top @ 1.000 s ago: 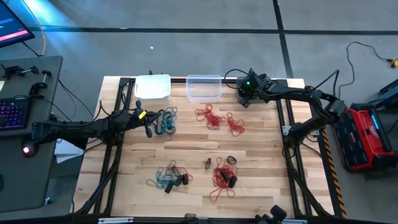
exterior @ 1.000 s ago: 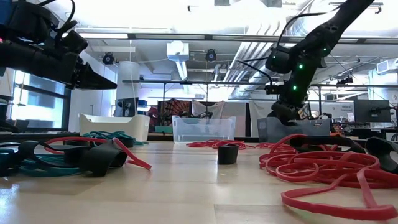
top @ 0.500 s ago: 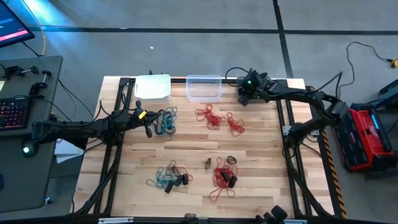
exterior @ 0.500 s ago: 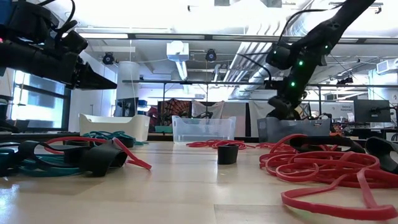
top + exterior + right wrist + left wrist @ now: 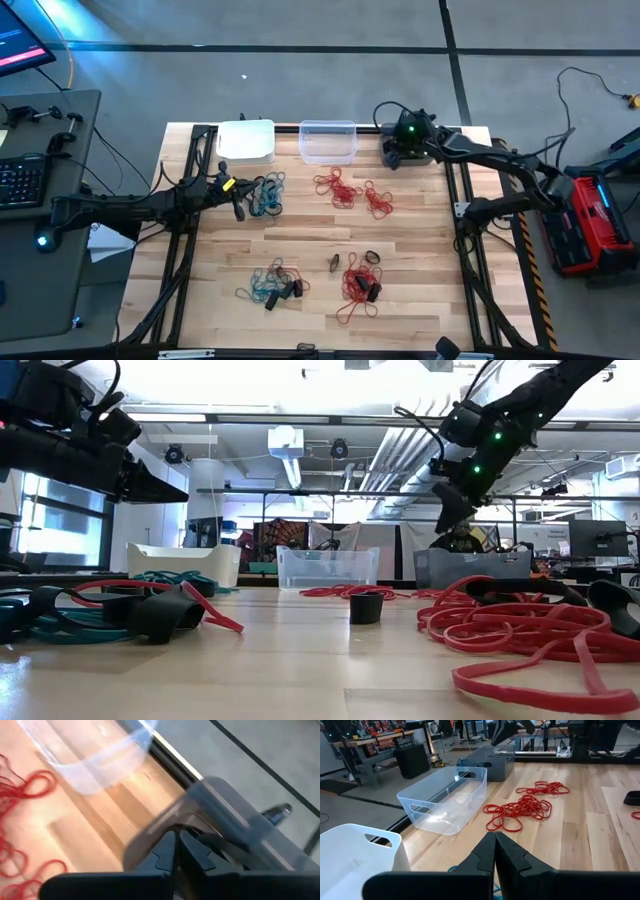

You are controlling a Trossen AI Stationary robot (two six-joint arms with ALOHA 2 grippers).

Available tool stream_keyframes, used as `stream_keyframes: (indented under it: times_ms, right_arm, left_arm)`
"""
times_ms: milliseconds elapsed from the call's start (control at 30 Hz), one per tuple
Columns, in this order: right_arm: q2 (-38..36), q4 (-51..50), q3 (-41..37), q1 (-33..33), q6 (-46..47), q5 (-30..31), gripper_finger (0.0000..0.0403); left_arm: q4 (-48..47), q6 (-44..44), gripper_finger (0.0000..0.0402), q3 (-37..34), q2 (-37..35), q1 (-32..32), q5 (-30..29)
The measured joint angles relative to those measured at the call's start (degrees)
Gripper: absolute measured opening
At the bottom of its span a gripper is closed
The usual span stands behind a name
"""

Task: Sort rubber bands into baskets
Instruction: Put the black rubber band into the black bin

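My left gripper (image 5: 239, 207) is shut and hovers above the table beside a teal bunch of rubber bands (image 5: 266, 194); its shut fingers show in the left wrist view (image 5: 495, 851). My right gripper (image 5: 400, 143) is shut and hangs above the dark grey basket (image 5: 412, 155), which also shows in the right wrist view (image 5: 220, 815) and the low view (image 5: 470, 568). The white basket (image 5: 246, 141) and clear basket (image 5: 328, 141) stand along the far edge. Red bunches (image 5: 338, 186) (image 5: 378, 201) lie mid-table. I see nothing between either gripper's fingers.
Near the front lie a teal bunch with black bands (image 5: 272, 285), a red bunch with black bands (image 5: 358, 285) and two loose black loops (image 5: 372, 257) (image 5: 334, 263). Bare wood lies between the far and near bunches. A red toolbox (image 5: 588, 220) stands off the table's right.
My right gripper has risen from low in the dark grey basket to well above it, shifting slightly toward the far edge and tipping. My left arm has kept still.
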Motion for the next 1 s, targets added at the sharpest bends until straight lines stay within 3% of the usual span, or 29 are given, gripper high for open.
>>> stream_keyframes:
  times_ms: [200,500,700,1000]
  right_arm:
    - [0.0,6.2,0.0,1.4,0.9,-4.3,0.0001]
    - [0.0,12.6,-0.1,6.2,1.5,-4.8,0.0]
    - [0.1,28.6,-6.0,9.2,2.8,-6.4,0.0]
    - [0.1,34.7,-10.4,15.3,5.0,-6.2,0.0]
  left_arm:
    - [0.3,-0.1,0.0,0.0,0.0,0.0,0.0]
    - [1.2,0.0,0.0,0.0,0.0,0.0,0.0]
    - [1.6,-0.1,0.0,0.0,0.0,0.0,0.3]
    - [1.7,-0.2,0.0,0.0,0.0,0.0,1.4]
